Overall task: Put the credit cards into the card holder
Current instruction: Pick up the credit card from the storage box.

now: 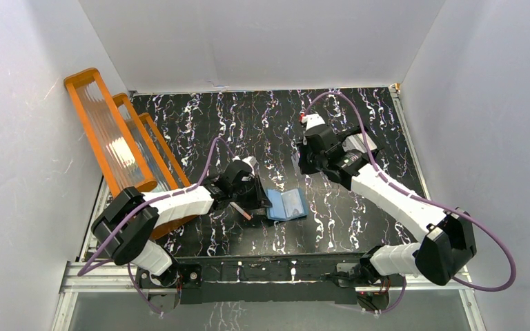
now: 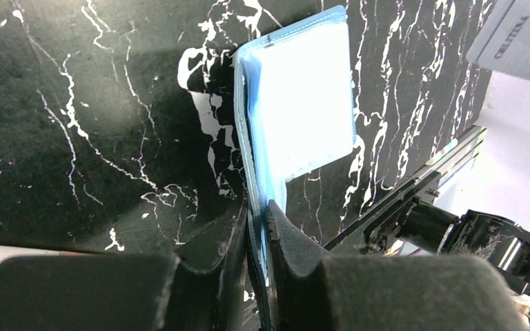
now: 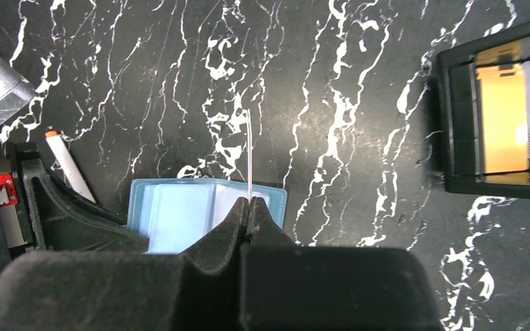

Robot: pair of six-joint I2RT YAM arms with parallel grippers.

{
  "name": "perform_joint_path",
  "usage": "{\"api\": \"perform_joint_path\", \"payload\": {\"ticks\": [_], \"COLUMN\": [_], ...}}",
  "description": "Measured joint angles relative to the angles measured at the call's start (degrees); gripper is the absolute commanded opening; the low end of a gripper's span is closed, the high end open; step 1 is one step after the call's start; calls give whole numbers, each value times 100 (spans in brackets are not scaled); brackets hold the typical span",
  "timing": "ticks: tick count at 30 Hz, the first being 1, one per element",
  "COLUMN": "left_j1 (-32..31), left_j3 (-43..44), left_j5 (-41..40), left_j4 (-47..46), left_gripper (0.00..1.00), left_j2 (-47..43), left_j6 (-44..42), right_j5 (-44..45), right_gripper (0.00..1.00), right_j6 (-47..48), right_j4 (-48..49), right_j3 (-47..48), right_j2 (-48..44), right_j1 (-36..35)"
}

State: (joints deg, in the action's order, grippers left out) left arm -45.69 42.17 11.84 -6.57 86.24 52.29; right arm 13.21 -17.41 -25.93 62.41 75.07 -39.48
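Both claws are working over the black, white-veined marble-pattern table [image 1: 248, 117]. My left claw [image 2: 257, 215] is pinching the near edge of the small teal-blue book-style card holder [image 2: 303, 89], which lies open on the table with its pale blue inner side up. My right claw [image 3: 248, 205] is pressed together on a thin pale plastic credit card [image 3: 248, 153], seen edge-on and held well above the table, beyond the holder. I see an orange-gold card [image 3: 500, 117] lying in a black plastic tray [image 3: 455, 117], well apart from the holder.
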Motion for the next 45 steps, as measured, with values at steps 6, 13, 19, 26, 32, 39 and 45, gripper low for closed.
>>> {"api": "perform_joint_path", "payload": {"ticks": [6,13,19,26,32,39,45], "left_j1": [4,4,4,4,9,9,11], "left_j3": [-37,44,308,444,509,433,354], "left_j5": [-96,-330,-518,-485,-22,162,-57], "left_j4": [186,660,1038,1010,647,444,455], "left_gripper": [21,35,42,38,21,16,13], "left_j2": [-33,-197,-568,-981,-597,260,640], "left_j6": [-90,-236,-310,-332,-431,-516,-675], "right_j5": [-210,-424,-1001,-1665,-1792,-1611,-1471], "right_gripper": [0,0,0,0,0,0,0], "right_j6": [-310,-435,-691,-1051,-1137,-1110,-1108], "right_j4": [308,516,955,1355,1528,1539,1792], "right_j3": [-586,-647,-986,-1405,-1740,-2142,-2474], "right_j2": [-197,-201,-262,-264,-256,-4,-35], "right_j1": [9,136,474,562,562,605,702]}}
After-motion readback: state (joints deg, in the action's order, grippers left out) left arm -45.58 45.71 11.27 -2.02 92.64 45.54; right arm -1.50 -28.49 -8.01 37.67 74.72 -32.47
